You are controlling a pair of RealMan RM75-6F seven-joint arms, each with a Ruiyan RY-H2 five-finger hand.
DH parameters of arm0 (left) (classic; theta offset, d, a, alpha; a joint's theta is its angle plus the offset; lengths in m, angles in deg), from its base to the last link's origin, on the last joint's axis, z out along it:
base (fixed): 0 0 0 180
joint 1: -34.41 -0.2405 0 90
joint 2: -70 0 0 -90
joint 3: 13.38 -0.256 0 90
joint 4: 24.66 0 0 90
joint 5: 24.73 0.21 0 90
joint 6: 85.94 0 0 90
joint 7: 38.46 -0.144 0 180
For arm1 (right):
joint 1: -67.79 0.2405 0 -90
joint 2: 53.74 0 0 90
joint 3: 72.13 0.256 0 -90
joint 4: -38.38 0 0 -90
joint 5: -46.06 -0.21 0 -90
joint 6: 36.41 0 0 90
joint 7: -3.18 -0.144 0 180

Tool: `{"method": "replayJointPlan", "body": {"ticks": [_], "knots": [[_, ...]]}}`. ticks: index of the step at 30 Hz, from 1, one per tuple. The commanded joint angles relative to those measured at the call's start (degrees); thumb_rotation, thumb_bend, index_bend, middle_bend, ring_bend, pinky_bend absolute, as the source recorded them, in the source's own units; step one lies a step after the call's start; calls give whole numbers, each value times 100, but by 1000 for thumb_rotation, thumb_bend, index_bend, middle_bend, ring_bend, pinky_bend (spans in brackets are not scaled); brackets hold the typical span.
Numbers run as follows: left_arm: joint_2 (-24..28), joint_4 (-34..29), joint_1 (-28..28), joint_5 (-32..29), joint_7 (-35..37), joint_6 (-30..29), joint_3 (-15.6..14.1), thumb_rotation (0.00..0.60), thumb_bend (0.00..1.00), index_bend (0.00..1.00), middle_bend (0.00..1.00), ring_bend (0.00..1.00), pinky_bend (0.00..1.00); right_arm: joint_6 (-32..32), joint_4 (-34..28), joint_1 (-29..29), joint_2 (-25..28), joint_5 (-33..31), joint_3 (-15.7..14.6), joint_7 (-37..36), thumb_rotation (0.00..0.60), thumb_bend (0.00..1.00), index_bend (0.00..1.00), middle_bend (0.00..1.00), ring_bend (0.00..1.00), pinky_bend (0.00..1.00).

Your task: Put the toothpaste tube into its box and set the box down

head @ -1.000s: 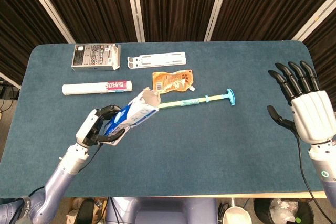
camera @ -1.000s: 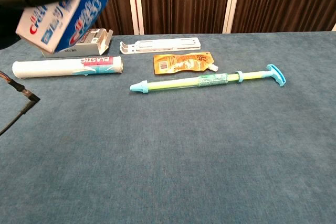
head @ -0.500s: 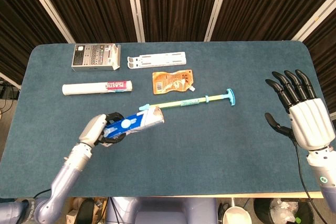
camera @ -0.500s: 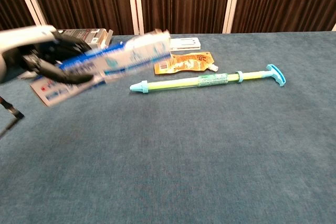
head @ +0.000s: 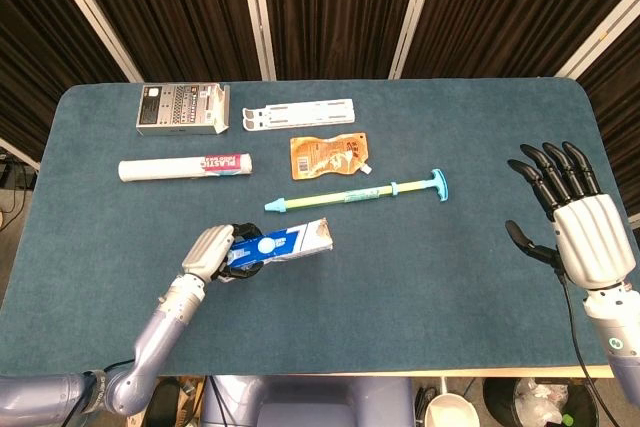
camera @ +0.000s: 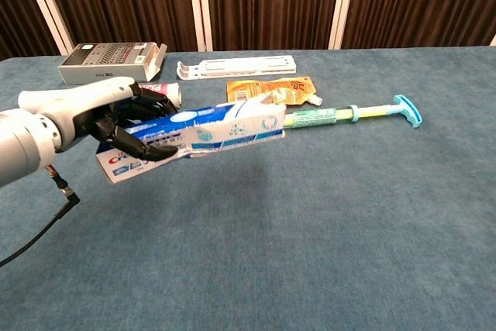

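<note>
Risky: left hand [head: 212,252] grips box [head: 283,243] by one end, may tip onto syringe [head: 355,193]; right hand [head: 580,237] open, empty.

In your chest view the blue-and-white cardboard toothpaste box [camera: 194,136] hides the tip of the long green-and-blue plastic syringe-like tool [camera: 349,112], and your left hand [camera: 101,118] covers most of the white tube with pink lettering [camera: 159,88]. You can't tell whether the toothpaste tube is inside.
</note>
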Motion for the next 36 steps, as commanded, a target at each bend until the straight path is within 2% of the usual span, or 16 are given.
{"method": "replayJointPlan", "body": {"ticks": [1, 4, 7, 12, 15, 20, 25, 28, 31, 32, 36], "knots": [[-206, 188, 43, -173, -431, -147, 5, 600, 497, 530, 518, 350, 515, -24, 234, -27, -153, 7, -50, -170, 600, 316, 179, 125, 71, 41], [-324, 304, 49, -324, -788, -263, 1, 600, 480, 510, 497, 330, 495, -68, 449, -61, -273, 16, -87, -410, 600, 316, 179, 125, 72, 41], [-358, 342, 58, -496, -1030, -268, -6, 600, 454, 462, 440, 270, 420, -57, 623, -77, -372, 6, -127, -621, 600, 315, 179, 125, 72, 42], [-293, 241, 66, -723, -1317, -208, -12, 600, 414, 337, 228, 98, 229, -143, 1058, -203, -527, 110, -293, -1009, 600, 316, 178, 125, 71, 42], [-191, 154, 61, -680, -1421, -169, -65, 600, 389, 296, 151, 29, 152, -94, 1149, -215, -578, 134, -359, -1141, 600, 316, 179, 124, 72, 41], [85, -165, 36, -627, -1693, -227, -146, 600, 333, 259, 104, 0, 100, 40, 1159, -202, -590, 31, -373, -1043, 600, 315, 179, 123, 56, 39], [438, -680, -56, -634, -2024, -509, -187, 600, 328, 238, 89, 0, 88, 310, 794, -113, -452, -193, -305, -706, 600, 312, 179, 122, 11, 28], [786, -1170, -261, -491, -1940, -794, -204, 600, 328, 247, 110, 0, 102, 345, 668, -172, -444, -295, -342, -561, 600, 311, 178, 122, 12, 28], [1020, -1399, -569, 60, -1992, -1503, -282, 600, 328, 285, 139, 11, 123, 397, 720, -252, -528, -343, -454, -506, 600, 311, 178, 124, 12, 28], [1246, -1501, -773, 325, -2244, -2057, -317, 600, 328, 290, 145, 20, 132, 479, 879, -300, -600, -401, -546, -448, 600, 310, 178, 124, 11, 28], [1923, -1720, -1182, 757, -2644, -2938, -337, 600, 328, 290, 148, 29, 144, 534, 1592, -438, -894, -578, -682, -150, 600, 310, 178, 123, 12, 29]]}}
